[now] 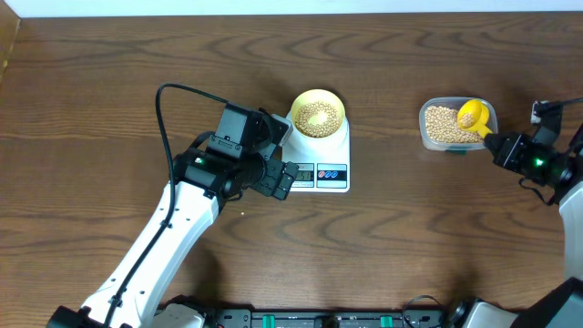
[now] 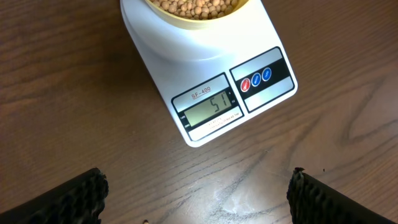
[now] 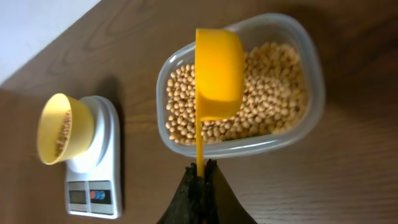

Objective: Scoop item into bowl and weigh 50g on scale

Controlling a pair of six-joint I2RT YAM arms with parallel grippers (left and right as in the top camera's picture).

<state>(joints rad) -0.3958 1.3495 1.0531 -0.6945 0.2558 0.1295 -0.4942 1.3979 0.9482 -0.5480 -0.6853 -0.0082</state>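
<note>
The pale-yellow bowl (image 1: 317, 113) stands on the white scale (image 1: 333, 153) and holds tan beans (image 1: 316, 115). In the left wrist view the scale (image 2: 205, 68) reads 51, with the bowl (image 2: 200, 17) at the top edge. My left gripper (image 1: 281, 157) is open just left of the scale's front, its fingers (image 2: 74, 199) wide apart over bare wood. My right gripper (image 1: 499, 146) is shut on the handle of a yellow scoop (image 3: 217, 68). The scoop's cup is over the beans (image 3: 273, 93) in the clear tub (image 3: 314, 93). The bowl (image 3: 56, 127) and scale (image 3: 109, 124) show at left in the right wrist view.
The clear tub (image 1: 430, 135) sits at the right of the wooden table, apart from the scale. A black cable (image 1: 162, 118) loops up from the left arm. The table's far edge runs along the top of the overhead view.
</note>
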